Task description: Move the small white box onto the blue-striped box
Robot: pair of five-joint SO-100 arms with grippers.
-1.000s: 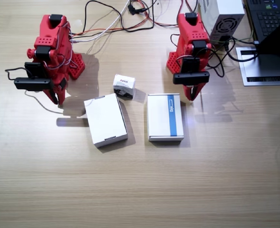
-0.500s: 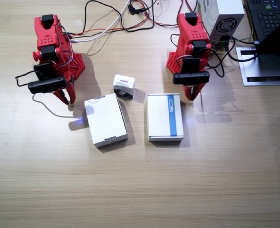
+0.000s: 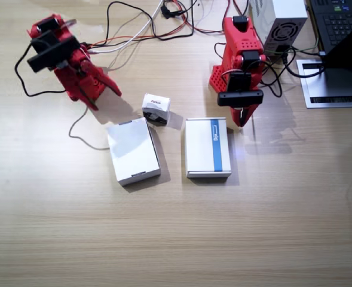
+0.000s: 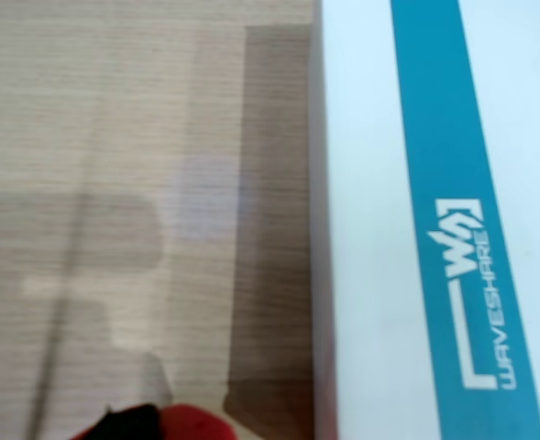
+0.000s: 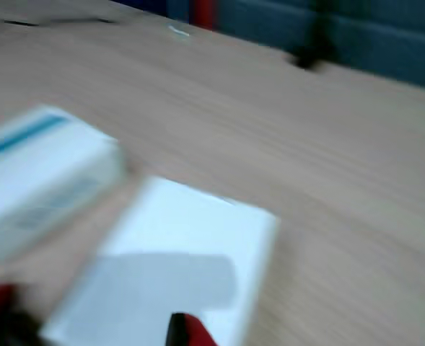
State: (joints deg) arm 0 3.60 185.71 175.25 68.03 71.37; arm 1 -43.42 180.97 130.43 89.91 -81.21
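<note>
The small white box (image 3: pixel 156 108) is a tiny carton with a white top bearing small dark lettering and a dark lower edge. It sits on the table (image 3: pixel 176 239), turned slightly askew, just beyond the gap between the two flat boxes, at about 10 o'clock from the blue-striped box (image 3: pixel 207 147), and apart from it. The blue-striped box lies flat, long side running away from the viewer, lid up. One wide blue stripe runs along the lid right of centre, with white "WAVESHARE" print (image 4: pixel 490 316) on the stripe.
</note>
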